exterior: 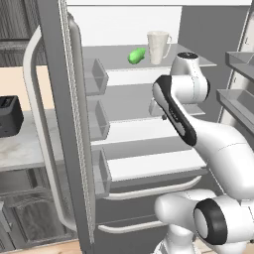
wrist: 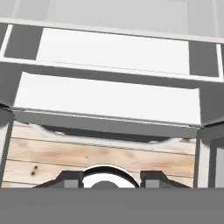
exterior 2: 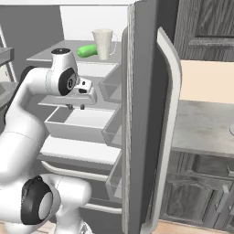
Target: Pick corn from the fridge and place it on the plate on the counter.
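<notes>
The fridge stands open, white inside with grey shelves. The green corn lies on the top shelf, just left of a white mug. My gripper hangs one shelf lower, in front of the shelves and pointing down, well apart from the corn. Its fingertips stand apart with nothing between them, so it is open. The counter runs right of the fridge door. A pale sliver at its right edge could be the plate; I cannot tell.
The open fridge doors with long curved handles flank the arm on both sides, with door bins along them. A dark toaster sits on the left counter. Below the hand lie lower shelves and wood floor.
</notes>
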You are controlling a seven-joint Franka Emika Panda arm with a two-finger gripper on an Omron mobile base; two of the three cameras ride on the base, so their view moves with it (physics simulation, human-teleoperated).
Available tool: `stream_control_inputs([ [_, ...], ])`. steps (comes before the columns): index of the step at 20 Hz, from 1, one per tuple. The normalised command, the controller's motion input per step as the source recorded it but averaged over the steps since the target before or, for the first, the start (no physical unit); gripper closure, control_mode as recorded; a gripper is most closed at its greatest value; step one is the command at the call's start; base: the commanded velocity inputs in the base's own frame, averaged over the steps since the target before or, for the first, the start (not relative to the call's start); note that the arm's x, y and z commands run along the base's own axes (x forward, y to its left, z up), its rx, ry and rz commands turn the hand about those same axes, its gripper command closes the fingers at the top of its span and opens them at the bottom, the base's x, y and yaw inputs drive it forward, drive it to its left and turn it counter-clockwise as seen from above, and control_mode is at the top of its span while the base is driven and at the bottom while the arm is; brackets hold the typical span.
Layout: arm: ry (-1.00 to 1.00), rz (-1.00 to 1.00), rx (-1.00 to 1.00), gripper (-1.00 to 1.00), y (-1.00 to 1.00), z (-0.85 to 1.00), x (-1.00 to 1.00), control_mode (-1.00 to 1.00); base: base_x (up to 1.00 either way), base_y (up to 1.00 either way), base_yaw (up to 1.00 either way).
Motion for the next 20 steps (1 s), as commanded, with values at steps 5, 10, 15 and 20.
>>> stream_control_inputs([
  [5,-0.13,0.0,0.0,-1.0,0.0,0.02,0.0,-1.0,0.0,0.0,0.0],
  [10,-0.21,-0.02,0.0,-1.0,0.05,0.21,0.0,-1.0,0.0,0.0,0.0],
  [15,-0.16,-0.07,0.0,-1.0,0.14,0.33,0.0,-1.0,0.0,0.0,0.0],
  [20,-0.16,-0.11,0.0,-1.0,0.15,0.44,0.0,-1.0,0.0,0.0,0.0],
])
